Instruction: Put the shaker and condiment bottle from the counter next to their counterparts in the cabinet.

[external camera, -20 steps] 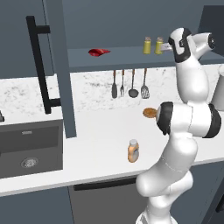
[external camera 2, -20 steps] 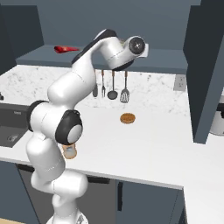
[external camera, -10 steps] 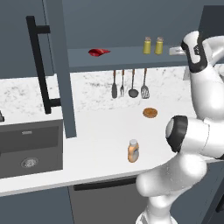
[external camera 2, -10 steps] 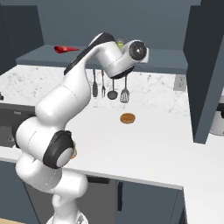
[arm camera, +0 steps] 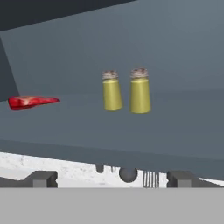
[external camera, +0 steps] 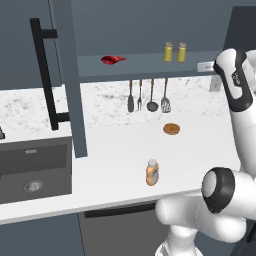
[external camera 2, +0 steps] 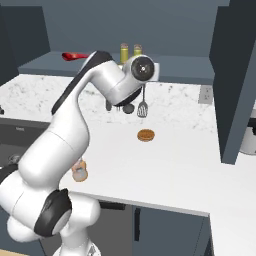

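Observation:
Two yellow-green shakers point(arm camera: 112, 91) point(arm camera: 140, 90) with grey caps stand side by side on the cabinet shelf point(arm camera: 175, 131), straight ahead in the hand view. The red flattish bottle point(arm camera: 31, 102) lies to their left on the same shelf. My gripper point(arm camera: 111, 178) is open, fingertips wide apart with nothing between them, drawn back from the shelf. From the left base view the shakers point(external camera: 167, 52) point(external camera: 182, 52) and the red bottle point(external camera: 113, 60) sit above the counter point(external camera: 115, 150). The orange condiment bottle point(external camera: 152, 172) stands upright near the counter's front edge; the arm partly hides it point(external camera 2: 80, 171).
The open cabinet door point(external camera: 67, 75) with its black bar handle point(external camera: 44, 75) juts out at the left. Several utensils point(external camera: 147, 95) hang under the shelf. A round brown item point(external camera: 171, 129) lies on the counter. The dark sink point(external camera: 32, 165) is at the left.
The hand has pulled back from the shelf, away from the shakers and to the right in the left base view. Both shakers stay standing on the shelf.

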Robot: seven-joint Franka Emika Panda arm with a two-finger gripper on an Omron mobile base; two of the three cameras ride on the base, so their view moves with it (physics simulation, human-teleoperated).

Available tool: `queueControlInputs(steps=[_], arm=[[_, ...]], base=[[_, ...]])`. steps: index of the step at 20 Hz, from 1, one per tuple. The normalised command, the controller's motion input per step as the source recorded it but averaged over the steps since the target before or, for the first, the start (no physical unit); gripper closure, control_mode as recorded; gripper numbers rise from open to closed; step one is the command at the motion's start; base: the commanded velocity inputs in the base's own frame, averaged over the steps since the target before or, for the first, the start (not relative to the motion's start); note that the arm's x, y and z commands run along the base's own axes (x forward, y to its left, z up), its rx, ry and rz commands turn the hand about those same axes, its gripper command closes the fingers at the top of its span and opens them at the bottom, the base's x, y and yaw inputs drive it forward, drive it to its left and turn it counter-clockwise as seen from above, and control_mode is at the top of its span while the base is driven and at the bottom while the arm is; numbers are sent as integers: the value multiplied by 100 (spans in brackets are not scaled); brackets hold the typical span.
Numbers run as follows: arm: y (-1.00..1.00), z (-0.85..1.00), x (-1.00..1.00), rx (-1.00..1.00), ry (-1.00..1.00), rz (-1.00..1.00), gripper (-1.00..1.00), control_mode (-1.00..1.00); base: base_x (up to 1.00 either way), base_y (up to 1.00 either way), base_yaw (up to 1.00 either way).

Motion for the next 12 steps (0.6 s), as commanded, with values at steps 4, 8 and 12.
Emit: queueControlInputs(steps=[4, 8, 12], arm=[[26, 0, -76, 0, 0, 0, -100, -100], [25, 0, -75, 0, 0, 0, -100, -100], [31, 0, -54, 0, 0, 0, -100, -100]], base=[[0, 0, 0], [0, 0, 0], [0, 0, 0]])
